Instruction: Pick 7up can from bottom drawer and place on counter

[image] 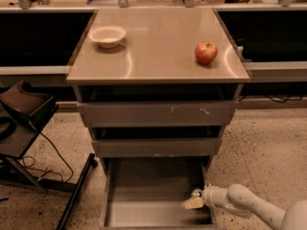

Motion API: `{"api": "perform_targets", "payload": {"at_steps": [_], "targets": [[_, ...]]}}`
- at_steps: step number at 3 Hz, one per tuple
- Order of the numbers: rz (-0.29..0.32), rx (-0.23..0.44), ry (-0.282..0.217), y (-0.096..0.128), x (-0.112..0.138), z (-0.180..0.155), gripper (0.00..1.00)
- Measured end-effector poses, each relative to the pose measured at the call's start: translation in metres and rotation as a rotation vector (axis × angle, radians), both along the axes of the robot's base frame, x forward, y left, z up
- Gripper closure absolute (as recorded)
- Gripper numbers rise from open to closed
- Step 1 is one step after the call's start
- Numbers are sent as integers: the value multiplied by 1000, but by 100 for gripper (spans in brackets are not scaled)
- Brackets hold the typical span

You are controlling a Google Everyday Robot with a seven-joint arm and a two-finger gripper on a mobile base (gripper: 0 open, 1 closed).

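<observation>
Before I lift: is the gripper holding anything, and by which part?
Cannot tell. The gripper is inside the open bottom drawer, at its right side; any hold there is not visible.

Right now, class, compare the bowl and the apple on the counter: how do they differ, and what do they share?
The bowl is cream-white; the apple is red. The bowl is a shallow open dish; the apple is a round solid. The bowl sits at the counter's far left, the apple near its right edge. Both rest on the counter; the gripper is low down in the open bottom drawer.
</observation>
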State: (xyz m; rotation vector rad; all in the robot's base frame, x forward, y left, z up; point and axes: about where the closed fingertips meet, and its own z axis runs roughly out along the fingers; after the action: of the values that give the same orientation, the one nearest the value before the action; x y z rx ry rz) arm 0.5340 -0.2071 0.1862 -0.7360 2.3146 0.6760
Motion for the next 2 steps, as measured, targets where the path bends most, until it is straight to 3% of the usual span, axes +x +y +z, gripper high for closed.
{"api": "perform_targets", "payload": {"at_steps": [1,2], "targets": [[0,0,0,0,0,0,0],[0,0,0,0,0,0,19]]}}
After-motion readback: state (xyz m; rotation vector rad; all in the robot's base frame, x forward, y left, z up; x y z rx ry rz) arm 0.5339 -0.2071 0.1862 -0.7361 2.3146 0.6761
